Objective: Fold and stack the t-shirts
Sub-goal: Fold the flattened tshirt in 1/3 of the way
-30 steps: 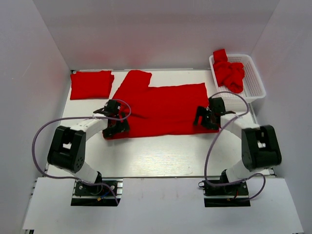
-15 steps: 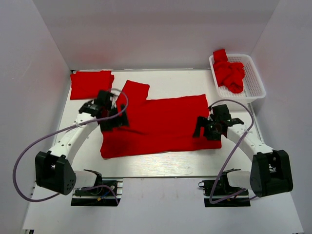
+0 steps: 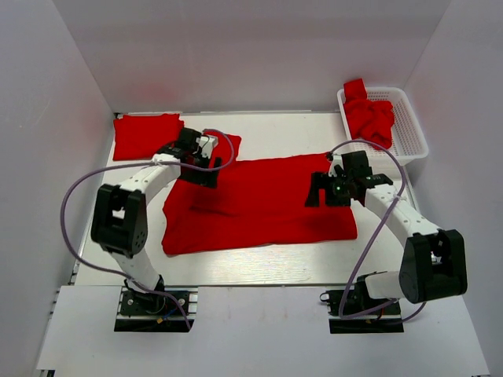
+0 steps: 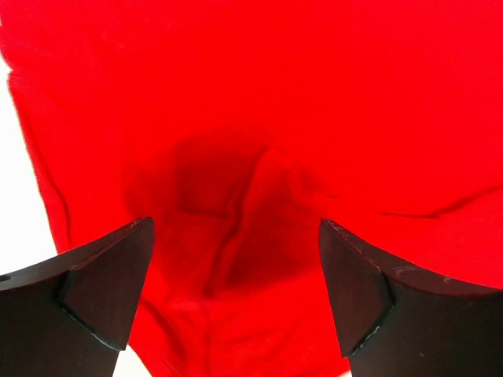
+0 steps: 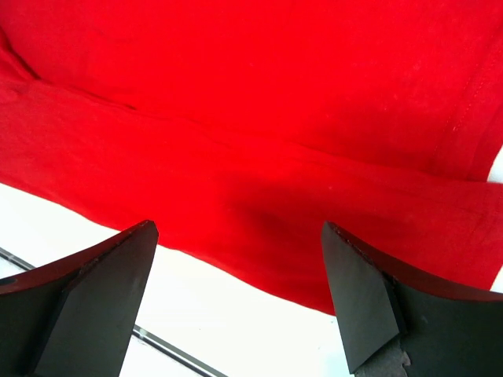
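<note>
The left jaws stand spread wide and empty above a wrinkle in the flat red t-shirt (image 3: 259, 204), near its sleeve. The right jaws, equally spread and empty, hang over its right-hand edge. That shirt lies mid-worktop (image 3: 259, 263). A folded t-shirt (image 3: 147, 135) sits far left, and crumpled t-shirts (image 3: 369, 118) fill the white lattice basket (image 3: 409, 129).

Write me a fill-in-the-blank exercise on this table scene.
The basket stands at the far ____ corner of the table.
The folded shirt lies at the far ____ corner.
The left gripper and the right gripper hang over the spread shirt, both with jaws ____.
Missing words: right; left; open.
</note>
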Robot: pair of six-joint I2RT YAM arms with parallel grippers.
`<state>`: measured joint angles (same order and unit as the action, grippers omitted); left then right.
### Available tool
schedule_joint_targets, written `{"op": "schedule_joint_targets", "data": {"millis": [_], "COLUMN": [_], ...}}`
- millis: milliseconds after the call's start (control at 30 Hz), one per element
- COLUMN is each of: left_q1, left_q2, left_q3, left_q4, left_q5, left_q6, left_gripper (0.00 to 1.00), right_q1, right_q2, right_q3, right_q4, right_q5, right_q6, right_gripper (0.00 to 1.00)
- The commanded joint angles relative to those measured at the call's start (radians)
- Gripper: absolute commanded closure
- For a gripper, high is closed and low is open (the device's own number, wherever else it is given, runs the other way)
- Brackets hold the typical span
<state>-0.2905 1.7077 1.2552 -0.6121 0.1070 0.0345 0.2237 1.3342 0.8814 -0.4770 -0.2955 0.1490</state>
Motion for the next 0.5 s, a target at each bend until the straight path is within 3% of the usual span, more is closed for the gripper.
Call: {"op": "schedule_joint_targets", "data": {"millis": [0,133,467], "left_q1": [0.005,0.005,0.005], "left_q2": [0.017,0.007,0.044], "left_q3": [0.016,-0.019,-0.074], "left_q4": [0.038,0.093,0.068], "left_q5": [-0.04,0.077,0.004], "left_q6": [0.091,0.134,0.104], "left_gripper": [0.05,0.06,0.1], "right_q1": [-0.001,-0.003,-0.004], "right_q2": [0.01,0.019,0.013], "right_q3": [0.047,0.041,0.025], "right_q4": [-0.009,-0.009,-0.006], "right_q5": [-0.028,-0.013,0.021], "right_q6": [-0.028,-0.022,-0.012], "right_gripper": [0.1,0.1,0.1]}}
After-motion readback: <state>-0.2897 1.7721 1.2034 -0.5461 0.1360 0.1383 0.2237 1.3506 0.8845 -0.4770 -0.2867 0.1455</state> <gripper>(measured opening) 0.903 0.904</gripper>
